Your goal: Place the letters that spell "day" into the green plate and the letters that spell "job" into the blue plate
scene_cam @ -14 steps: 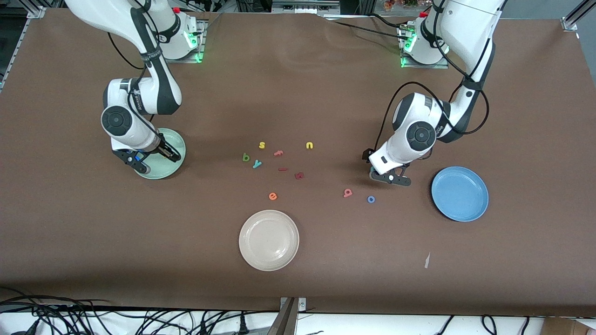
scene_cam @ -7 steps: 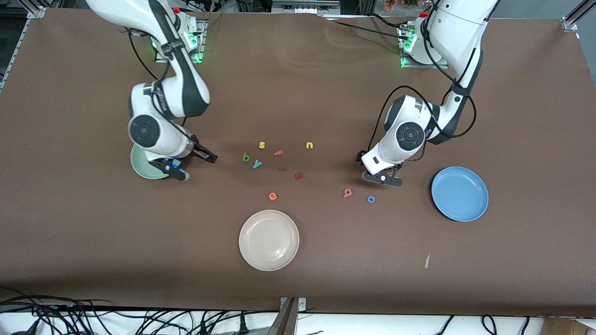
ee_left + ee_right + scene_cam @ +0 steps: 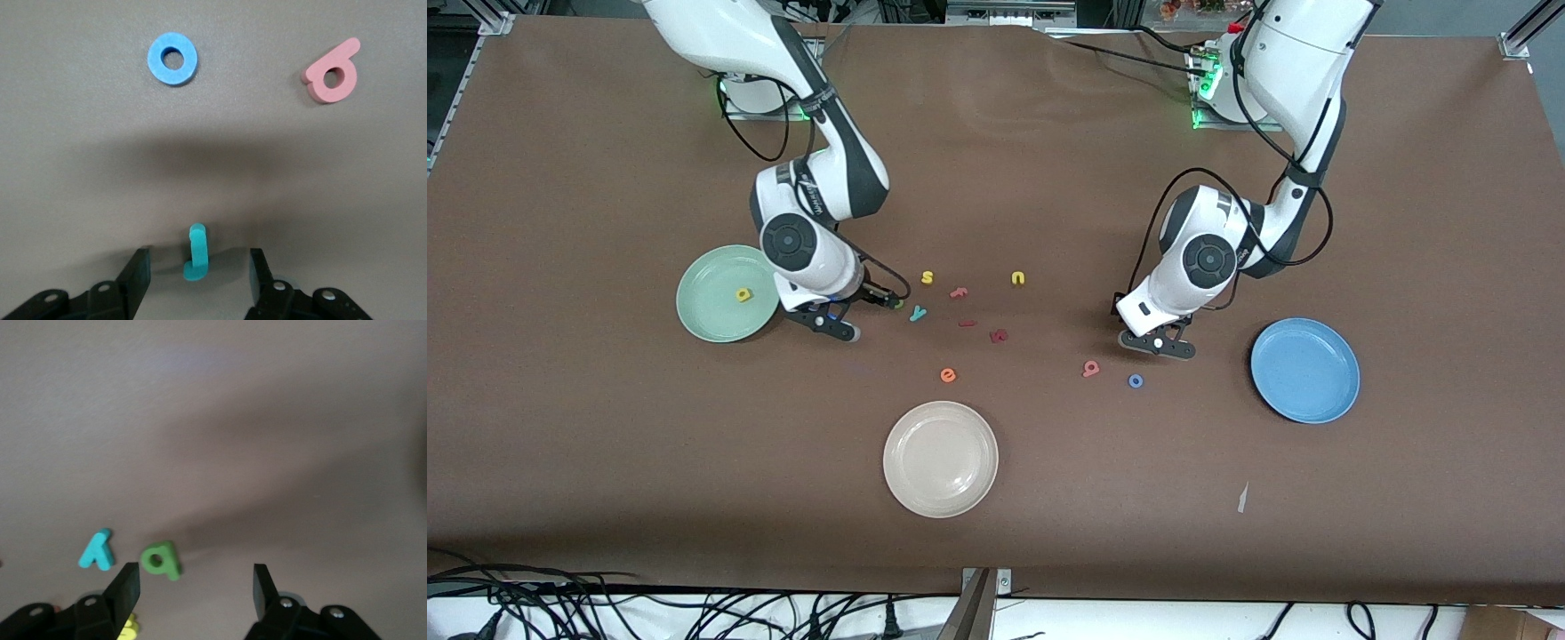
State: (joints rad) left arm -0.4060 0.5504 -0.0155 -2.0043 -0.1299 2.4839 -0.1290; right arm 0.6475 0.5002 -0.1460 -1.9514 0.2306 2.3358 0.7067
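Straddling teal j [image 3: 196, 252]: left gripper [image 3: 198, 270] | right gripper [image 3: 197, 583] beside green letter [image 3: 161, 560]

A wide bench covered in matte brown sheet [image 3: 1014, 169] fills the scene, with tangled black cables [image 3: 605, 609] along its camera-side edge and aluminium framing [image 3: 1519, 40] at its corners.

Even overhead light, soft arm shadows on the table [image 3: 1049, 178], slightly blurred right wrist view.
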